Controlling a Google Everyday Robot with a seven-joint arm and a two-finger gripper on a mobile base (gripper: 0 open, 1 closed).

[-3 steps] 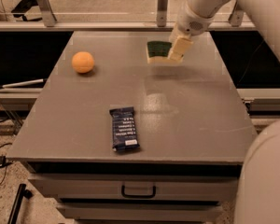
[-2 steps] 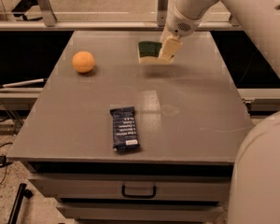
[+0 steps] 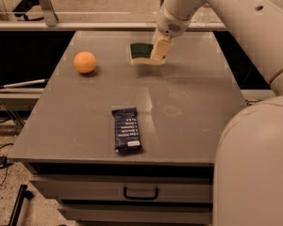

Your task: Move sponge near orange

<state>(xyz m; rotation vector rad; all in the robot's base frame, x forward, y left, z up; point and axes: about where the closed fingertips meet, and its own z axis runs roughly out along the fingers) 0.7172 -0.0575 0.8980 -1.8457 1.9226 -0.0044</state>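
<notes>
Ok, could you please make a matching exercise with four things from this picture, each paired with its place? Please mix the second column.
Things:
1. sponge
2. orange
3. snack wrapper
4. gripper

Places:
a) lying flat near the front of the table
b) alone on the far left part of the table
c) at the end of the white arm, over the far side of the table
d) held at its right end, green side up

Pairs: 1-d, 2-b, 3-a, 4-c
</notes>
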